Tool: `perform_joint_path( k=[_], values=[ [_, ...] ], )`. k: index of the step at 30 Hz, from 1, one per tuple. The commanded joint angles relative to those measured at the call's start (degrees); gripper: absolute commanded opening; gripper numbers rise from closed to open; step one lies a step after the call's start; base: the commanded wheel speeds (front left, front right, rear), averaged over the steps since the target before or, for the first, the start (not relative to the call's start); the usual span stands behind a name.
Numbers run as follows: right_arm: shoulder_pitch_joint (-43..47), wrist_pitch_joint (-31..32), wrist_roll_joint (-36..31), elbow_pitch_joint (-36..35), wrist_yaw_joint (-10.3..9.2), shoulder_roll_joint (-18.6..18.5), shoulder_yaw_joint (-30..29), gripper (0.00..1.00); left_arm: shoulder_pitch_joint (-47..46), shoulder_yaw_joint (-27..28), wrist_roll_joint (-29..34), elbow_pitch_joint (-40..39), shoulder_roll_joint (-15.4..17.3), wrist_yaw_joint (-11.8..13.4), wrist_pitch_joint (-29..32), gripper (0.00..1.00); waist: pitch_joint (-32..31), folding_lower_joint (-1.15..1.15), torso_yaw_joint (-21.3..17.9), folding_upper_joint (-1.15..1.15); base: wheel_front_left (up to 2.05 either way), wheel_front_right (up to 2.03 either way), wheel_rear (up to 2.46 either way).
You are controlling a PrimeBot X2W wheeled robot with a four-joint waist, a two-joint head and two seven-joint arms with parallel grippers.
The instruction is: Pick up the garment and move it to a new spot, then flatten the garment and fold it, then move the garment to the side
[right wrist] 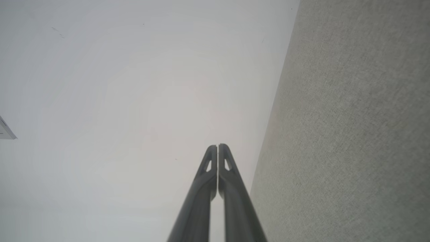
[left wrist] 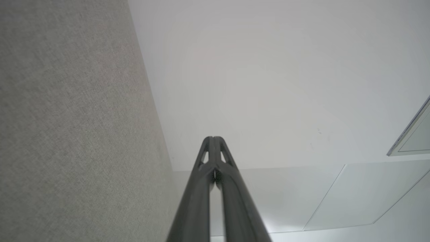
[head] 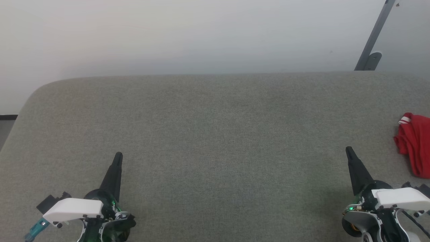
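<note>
A crumpled red cloth garment (head: 415, 144) with striped trim is lying at the grey fabric counter's (head: 215, 134) right edge, near the right pincer (head: 348, 149) — both it and the left pincer (head: 118, 155) are sitting closed, empty. Soft and light, the garment is likely wanting a pinch on 1 raised fold.

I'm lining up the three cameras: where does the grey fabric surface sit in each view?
Head view: the grey fabric surface fills the lower two-thirds.
Left wrist view: the grey fabric surface runs down the left side.
Right wrist view: the grey fabric surface runs down the right side.
Shared landmark: the pale wall meeting its far edge.
</note>
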Motion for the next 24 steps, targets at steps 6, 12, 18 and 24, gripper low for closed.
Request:
perform_joint_path(
  k=[6, 12, 18, 24],
  values=[
    [-0.37, 0.1, 0.25, -0.02, 0.0, 0.17, -0.01, 0.0, -0.64, 0.28, 0.31, -0.01, -0.08, -0.16, 0.22, 0.0, 0.0, 0.0, 0.0, 0.0, 0.0, 0.0, 0.0],
    [-0.37, 0.1, 0.25, -0.01, 0.0, 0.17, 0.0, 0.0, -0.65, 0.32, 0.3, -0.01, -0.11, -0.16, 0.26, 0.0, 0.0, 0.0, 0.0, 0.0, 0.0, 0.0, 0.0],
    [-0.37, 0.1, 0.25, -0.01, 0.0, 0.18, 0.01, 0.0, -0.65, 0.36, 0.31, -0.01, -0.13, -0.16, 0.3, 0.0, 0.0, 0.0, 0.0, 0.0, 0.0, 0.0, 0.0],
    [-0.37, 0.1, 0.25, 0.0, 0.0, 0.18, 0.01, 0.0, -0.66, 0.39, 0.34, -0.01, -0.15, -0.16, 0.33, 0.0, 0.0, 0.0, 0.0, 0.0, 0.0, 0.0, 0.0]
  ],
)
